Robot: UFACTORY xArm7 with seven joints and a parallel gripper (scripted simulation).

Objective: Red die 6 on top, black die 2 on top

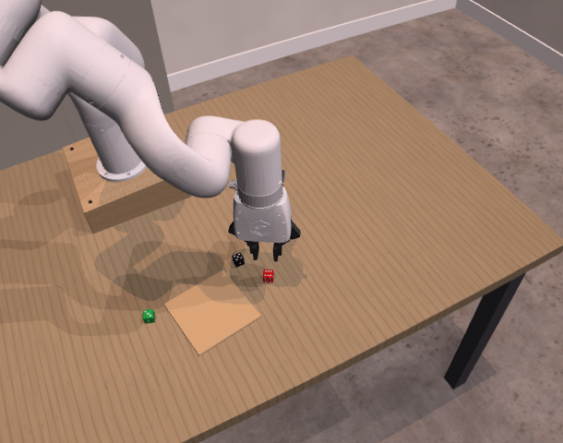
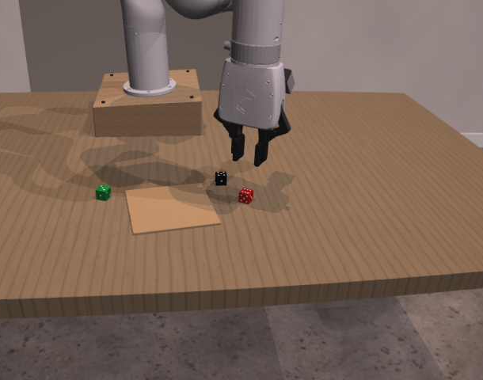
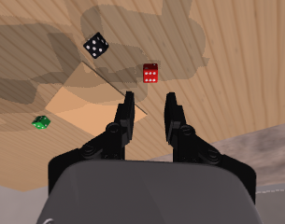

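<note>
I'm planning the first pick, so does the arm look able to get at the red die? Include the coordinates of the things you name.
Probably yes: the claw (image 1: 265, 259) (image 2: 246, 161) (image 3: 149, 103) is open above the table, and nothing stands between it and the red die (image 1: 268, 276) (image 2: 245, 195) (image 3: 150, 73).

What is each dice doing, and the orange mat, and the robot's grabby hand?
Red die: flat on the table, off the mat, six on top.
Black die: on the table, off the mat.
Green die: on the table, off the mat.
Mat: lying flat.
Gripper: partly open, holding nothing, above the table.
</note>
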